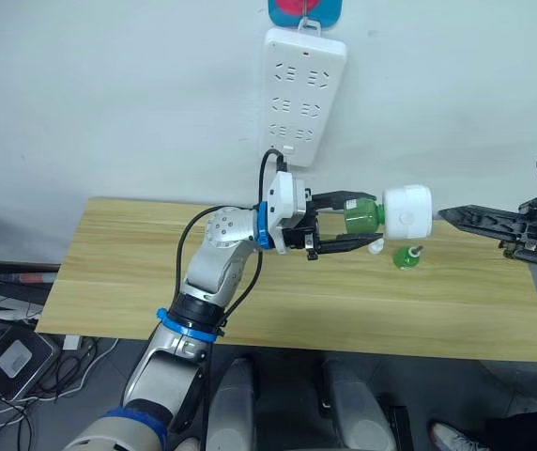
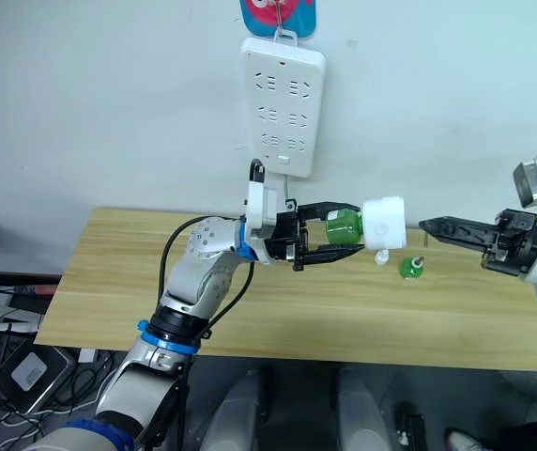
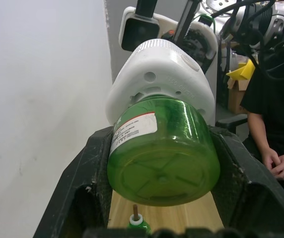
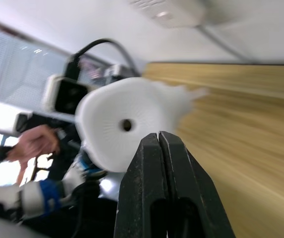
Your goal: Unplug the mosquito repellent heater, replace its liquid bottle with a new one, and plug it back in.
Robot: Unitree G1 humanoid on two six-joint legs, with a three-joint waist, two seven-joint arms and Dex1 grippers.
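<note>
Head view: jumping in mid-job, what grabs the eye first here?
The left gripper, shut on a green liquid bottle screwed into the white mosquito repellent heater, holds both above the wooden table. The right gripper, shut and empty, points at the heater's far end. Another green bottle stands on the table below, and a white power strip hangs on the wall.

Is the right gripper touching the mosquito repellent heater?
Apart. In the right eye view, a gap shows between the right gripper tips and the mosquito repellent heater.
</note>
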